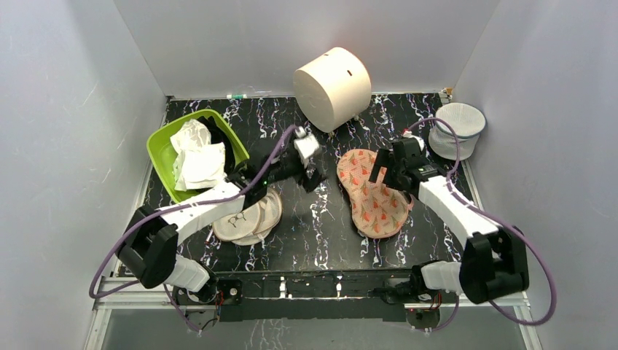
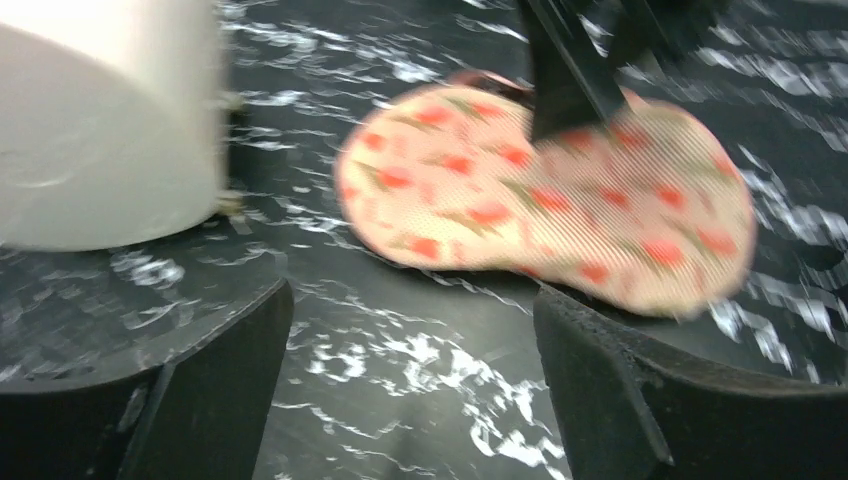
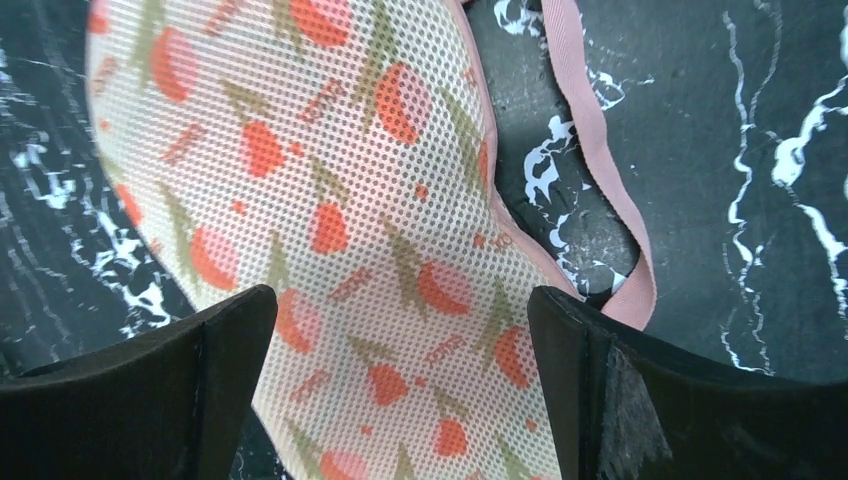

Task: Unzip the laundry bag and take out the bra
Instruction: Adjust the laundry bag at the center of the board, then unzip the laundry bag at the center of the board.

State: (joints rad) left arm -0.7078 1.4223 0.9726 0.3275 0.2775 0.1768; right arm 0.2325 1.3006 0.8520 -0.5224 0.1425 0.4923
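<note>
Bag [image 3: 330,200]: light, soft mesh.
Hold: rim by loop [image 3: 610,150]; zipper pull possibly hidden.
Left pincer [image 2: 410,330]: spread.
Right pincer [image 3: 400,330]: spread.

Smeared by motion in the left wrist view: peach, peanut-shaped mesh laundry bag [image 2: 540,200] with orange-red floral print, rim too blurred to read. Cropped by that view's top and left edges: large cream cylinder [image 2: 100,130]. Half hidden beneath the white left arm [image 1: 211,204]: beige round discs [image 1: 255,217]. Cut off top and bottom in the right wrist view: same laundry bag.
</note>
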